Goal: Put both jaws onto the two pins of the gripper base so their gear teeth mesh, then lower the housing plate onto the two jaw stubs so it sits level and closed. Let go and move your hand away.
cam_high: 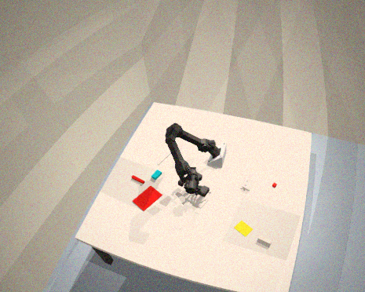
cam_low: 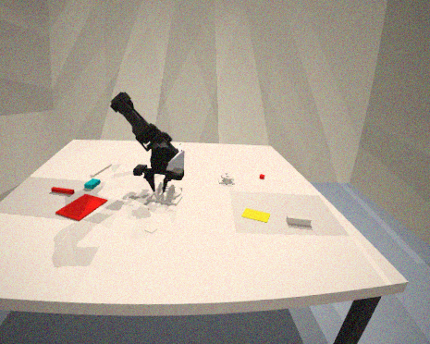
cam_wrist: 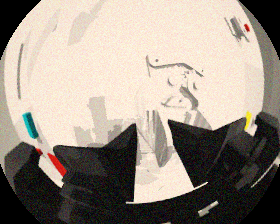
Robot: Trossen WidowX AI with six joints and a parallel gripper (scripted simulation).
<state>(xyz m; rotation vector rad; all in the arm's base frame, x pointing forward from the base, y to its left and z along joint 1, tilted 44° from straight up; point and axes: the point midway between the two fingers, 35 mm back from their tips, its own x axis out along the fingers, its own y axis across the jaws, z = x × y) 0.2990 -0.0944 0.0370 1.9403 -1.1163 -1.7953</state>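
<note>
My gripper (cam_low: 158,190) (cam_wrist: 150,125) points down just above the table, shut on a pale part that looks like a jaw; the fingers hide much of it. Just beyond the fingertips in the wrist view lies the pale gripper base (cam_wrist: 172,81), with round pins and a thin, dark-edged outline. An angled piece lies over its near side; I cannot tell whether it is a jaw on a pin or whether any teeth mesh. Another small pale part with raised bits (cam_high: 245,188) (cam_low: 227,178) stands apart to the right; I cannot tell whether it is the housing plate.
Left of the gripper are a red plate (cam_high: 147,198) (cam_low: 81,207), a red bar (cam_high: 138,179) (cam_low: 63,190) and a teal block (cam_high: 156,175) (cam_low: 92,184) (cam_wrist: 30,125). To the right are a yellow plate (cam_high: 243,228) (cam_low: 256,215), a grey block (cam_high: 264,243) (cam_low: 299,222) and a red cube (cam_high: 274,185) (cam_low: 262,177).
</note>
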